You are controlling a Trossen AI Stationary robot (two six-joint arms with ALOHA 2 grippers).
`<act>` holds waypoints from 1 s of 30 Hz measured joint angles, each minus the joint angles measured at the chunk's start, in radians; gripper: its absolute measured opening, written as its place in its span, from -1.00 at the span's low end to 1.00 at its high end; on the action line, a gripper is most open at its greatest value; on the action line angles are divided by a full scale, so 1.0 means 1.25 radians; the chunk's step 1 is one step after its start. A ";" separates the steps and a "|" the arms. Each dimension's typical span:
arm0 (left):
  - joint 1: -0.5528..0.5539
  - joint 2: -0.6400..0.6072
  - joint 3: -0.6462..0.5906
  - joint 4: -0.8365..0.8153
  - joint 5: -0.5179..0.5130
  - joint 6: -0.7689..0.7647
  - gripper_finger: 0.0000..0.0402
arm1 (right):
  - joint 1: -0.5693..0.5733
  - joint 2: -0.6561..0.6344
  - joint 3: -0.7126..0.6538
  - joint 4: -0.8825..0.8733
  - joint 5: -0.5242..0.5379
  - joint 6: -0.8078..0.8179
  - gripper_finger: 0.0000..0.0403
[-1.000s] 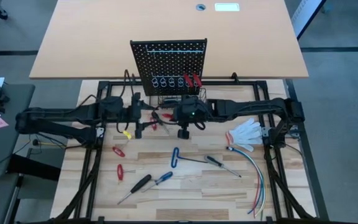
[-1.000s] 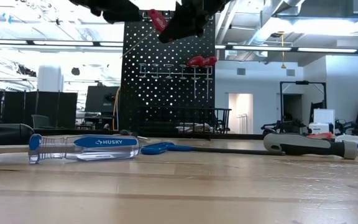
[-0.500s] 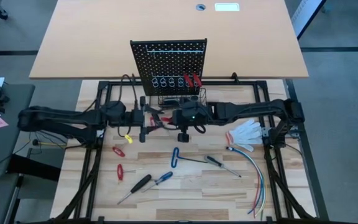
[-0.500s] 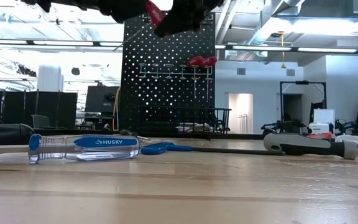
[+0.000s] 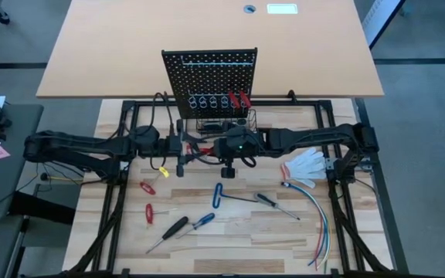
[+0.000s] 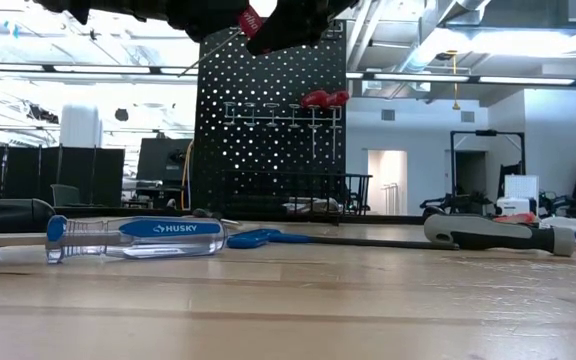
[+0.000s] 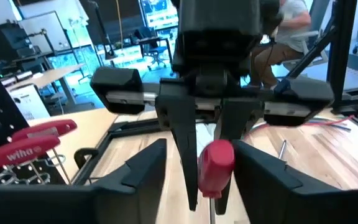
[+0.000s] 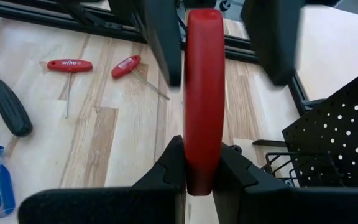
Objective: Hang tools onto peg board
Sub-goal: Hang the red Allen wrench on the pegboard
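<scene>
In the high view the two claws meet in front of the peg board [image 5: 209,81], and the dark arms cover most of what passes between them; only a sliver of red shows there. The wrist views fill this in. The right claw [image 8: 199,163] is clamped on the lower end of a red-handled tool [image 8: 204,93], whose handle stands up between its fingers. The left claw [image 7: 197,165] has its fingers spread wide on either side of that same red handle [image 7: 215,167], and no contact with it can be made out. The tool's shaft is hidden in the right wrist view. In the low view both claws are cut off at the picture's upper edge, with only the red tip [image 6: 248,20] and the tool's thin shaft showing against the board.

Since a second ago the left arm has slid toward the right one, closing the gap between the claws, and the red tip has risen in the low view.

The wire basket [image 5: 224,122] at the board's base holds something pale that is too small to identify. Two red handles [image 6: 325,98] hang in the ring holders. On the tabletop [image 5: 238,232] lie a blue Husky screwdriver [image 6: 133,237], a black-handled screwdriver [image 5: 174,227], a blue hex key [image 5: 218,194], two red hex keys [image 8: 98,65], a white glove [image 5: 307,164] and coloured wires [image 5: 321,224].
</scene>
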 joint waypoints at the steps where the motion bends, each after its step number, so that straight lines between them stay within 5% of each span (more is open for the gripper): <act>1: 0.000 0.002 0.000 -0.004 0.000 -0.001 -0.22 | 0.001 0.000 0.000 0.000 0.000 0.000 -0.77; 12: 0.000 0.028 0.000 0.012 0.009 0.011 -0.77 | 0.003 -0.001 0.000 0.002 0.002 0.000 -0.77; 22: 0.000 -0.046 -0.014 0.010 0.007 -0.002 -0.79 | -0.012 -0.001 -0.006 -0.027 0.003 -0.028 -0.38; 30: 0.000 -0.241 -0.155 0.188 0.005 -0.002 -0.79 | -0.058 0.000 -0.136 0.339 -0.019 -0.078 -0.21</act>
